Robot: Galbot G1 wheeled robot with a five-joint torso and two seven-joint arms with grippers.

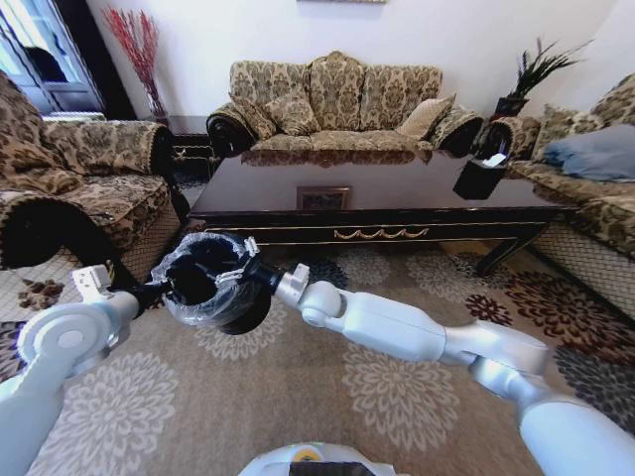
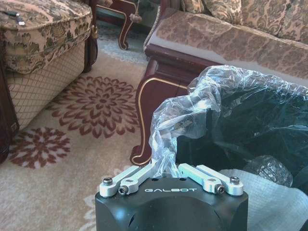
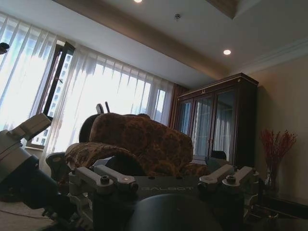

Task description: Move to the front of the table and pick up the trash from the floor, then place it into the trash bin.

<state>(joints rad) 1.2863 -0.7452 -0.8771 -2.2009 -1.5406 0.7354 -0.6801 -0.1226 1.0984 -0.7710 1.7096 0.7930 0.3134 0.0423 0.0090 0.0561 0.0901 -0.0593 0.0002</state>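
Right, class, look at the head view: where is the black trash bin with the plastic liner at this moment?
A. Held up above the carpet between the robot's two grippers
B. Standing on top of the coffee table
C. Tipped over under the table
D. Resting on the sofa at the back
A: the trash bin hangs over the floor, with the left gripper pinching its liner and the right gripper at its other side.

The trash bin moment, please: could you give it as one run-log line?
left gripper: shut on trash bin liner | right gripper: at bin rim, open | bin: over floor, before table
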